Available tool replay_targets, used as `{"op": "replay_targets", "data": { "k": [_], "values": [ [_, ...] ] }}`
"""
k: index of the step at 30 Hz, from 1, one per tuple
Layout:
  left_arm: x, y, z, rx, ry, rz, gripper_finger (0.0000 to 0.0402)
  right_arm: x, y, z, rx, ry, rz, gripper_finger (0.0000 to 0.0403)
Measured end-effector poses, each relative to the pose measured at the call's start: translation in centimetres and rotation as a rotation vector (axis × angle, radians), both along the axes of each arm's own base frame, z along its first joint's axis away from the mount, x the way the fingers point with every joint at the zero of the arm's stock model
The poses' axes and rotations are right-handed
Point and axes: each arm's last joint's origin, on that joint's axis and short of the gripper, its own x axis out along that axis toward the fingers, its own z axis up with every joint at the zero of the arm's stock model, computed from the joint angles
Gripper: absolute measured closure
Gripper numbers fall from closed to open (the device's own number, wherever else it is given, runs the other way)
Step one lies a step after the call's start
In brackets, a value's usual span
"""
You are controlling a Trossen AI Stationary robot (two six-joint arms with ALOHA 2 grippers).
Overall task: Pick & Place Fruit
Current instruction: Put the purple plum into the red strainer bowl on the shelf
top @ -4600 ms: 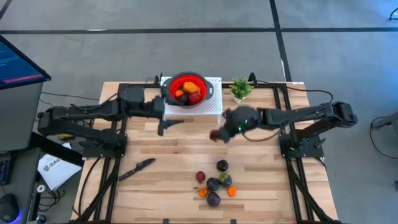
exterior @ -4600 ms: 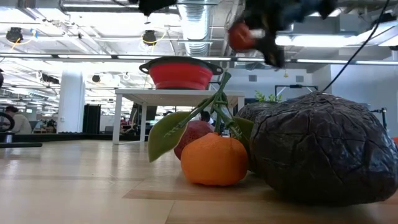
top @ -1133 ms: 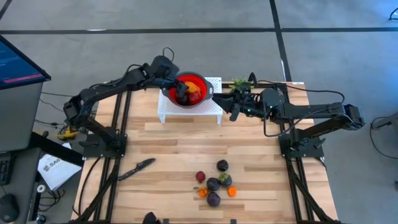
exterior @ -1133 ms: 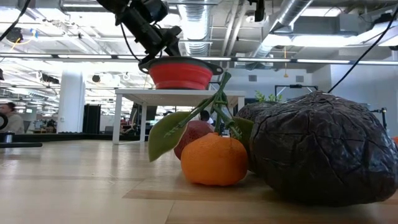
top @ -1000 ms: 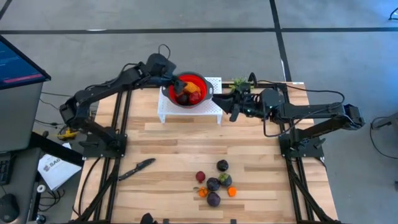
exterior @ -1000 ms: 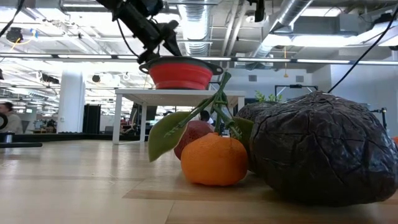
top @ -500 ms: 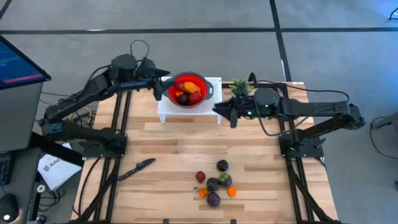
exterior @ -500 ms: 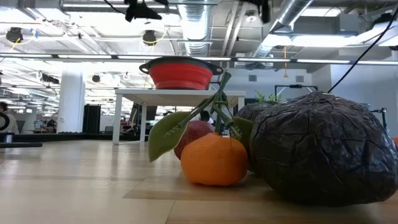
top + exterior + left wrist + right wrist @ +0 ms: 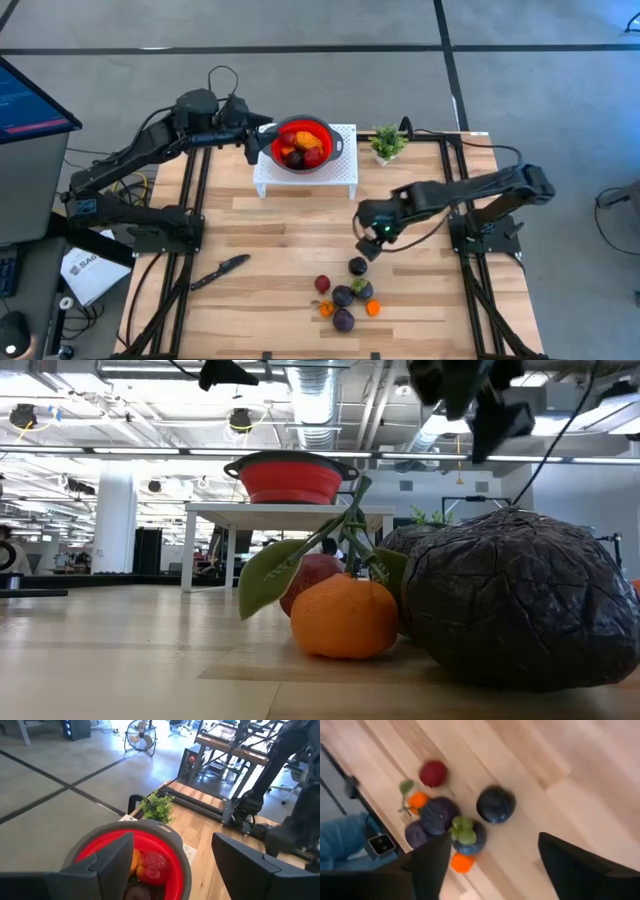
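At the near edge of the worktop (image 9: 260,250) lies a loose cluster of fruit (image 9: 345,296): a red piece, several dark purple ones, two small orange ones and a dark round one a little apart toward the middle. A black knife (image 9: 219,270) lies off to the left of them. Just above and behind that cluster hangs the right gripper (image 9: 366,243), its jaws spread wide with nothing between them. Farther back a red bowl (image 9: 301,144) sits on a small white stand (image 9: 306,176), holding orange, red and dark pieces. A small potted plant (image 9: 387,142) stands beside the stand. The left gripper (image 9: 256,127) hovers just left of the bowl's rim, jaws released and empty.
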Motion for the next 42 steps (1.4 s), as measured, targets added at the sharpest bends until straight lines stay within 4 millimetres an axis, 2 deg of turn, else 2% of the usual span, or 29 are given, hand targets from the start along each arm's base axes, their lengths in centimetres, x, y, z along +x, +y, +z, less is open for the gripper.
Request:
{"op": "replay_targets", "data": {
  "k": [5, 11, 15, 23, 29, 36, 39, 42],
  "values": [
    [0.0, -0.2, -0.1, -0.006, 0.005, -0.014, 0.0148, 2.8, 0.4, -4.2, 0.092, 0.119, -0.026, 0.0055],
    [0.3, -0.7, -0.1, -0.015, 0.001, -0.065, 0.0151, 4.5, 0.8, -8.6, 0.119, 0.269, -0.04, 0.0031],
    [0.4, -1.1, -0.1, -0.023, 0.006, -0.096, 0.0152, 5.2, 0.9, -10.5, 0.121, 0.299, -0.044, 0.0035],
    [0.4, -1.4, -0.4, -0.038, 0.038, -0.108, 0.0152, 6.5, 1.8, -12.6, 0.133, 0.27, -0.053, 0.0056],
    [0.4, -1.4, -0.7, -0.046, 0.061, -0.109, 0.0152, 6.3, 2.8, -13.4, 0.112, 0.293, -0.049, 0.0091],
    [0.3, -1.4, -0.6, -0.045, 0.061, -0.109, 0.0152, 6.5, 2.9, -13.0, 0.098, 0.262, -0.028, 0.0156],
    [0.0, -1.5, -0.6, -0.047, 0.065, -0.109, 0.0152, 6.3, 2.4, -11.4, 0.1, 0.204, -0.016, 0.0175],
    [-0.3, -1.7, -0.5, -0.046, 0.063, -0.109, 0.0152, 6.1, 1.1, -8.4, 0.108, 0.09, -0.005, 0.0174]
  ]
}}
